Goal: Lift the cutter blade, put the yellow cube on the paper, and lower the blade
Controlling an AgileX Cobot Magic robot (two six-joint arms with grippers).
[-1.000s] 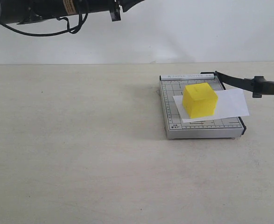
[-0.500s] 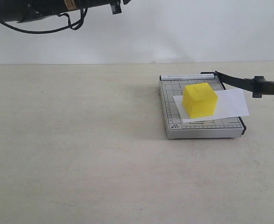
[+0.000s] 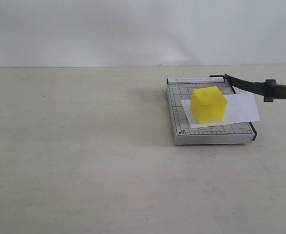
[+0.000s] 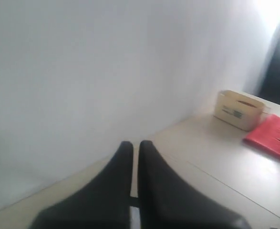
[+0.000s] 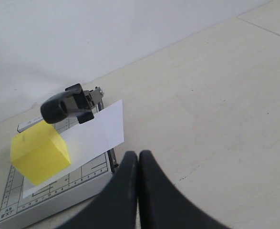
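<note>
Left gripper: the left gripper [image 4: 135, 143] has its two black fingers drawn together with only a thin slit between them, and it holds nothing.
Around the left gripper: it points at a plain white wall [image 4: 82, 62] above a pale tabletop; a cream box [image 4: 240, 109] and a flat red item [image 4: 272, 138] lie well apart from it.
Right gripper: the right gripper [image 5: 138, 153] is also closed, finger against finger, empty, hanging above the table [image 3: 84, 146] well away from the board.
Yellow cube: the yellow cube [image 3: 208, 104] sits flat on the paper, near the middle of the board, untouched by either gripper.
Paper: the paper [image 3: 242, 108] lies slightly askew on the board, its right part hanging past the board's right edge.
Board: the grey gridded board [image 3: 181, 127] rests on the table, right of centre in the exterior view.
Cutter blade: the cutter blade [image 3: 247, 84] is raised, slanting up from its hinge at the board's far right corner, clear of the paper.
Handle: the handle [image 5: 63, 107], thick and black, stands in the air off to the right, beyond the cube.
</note>
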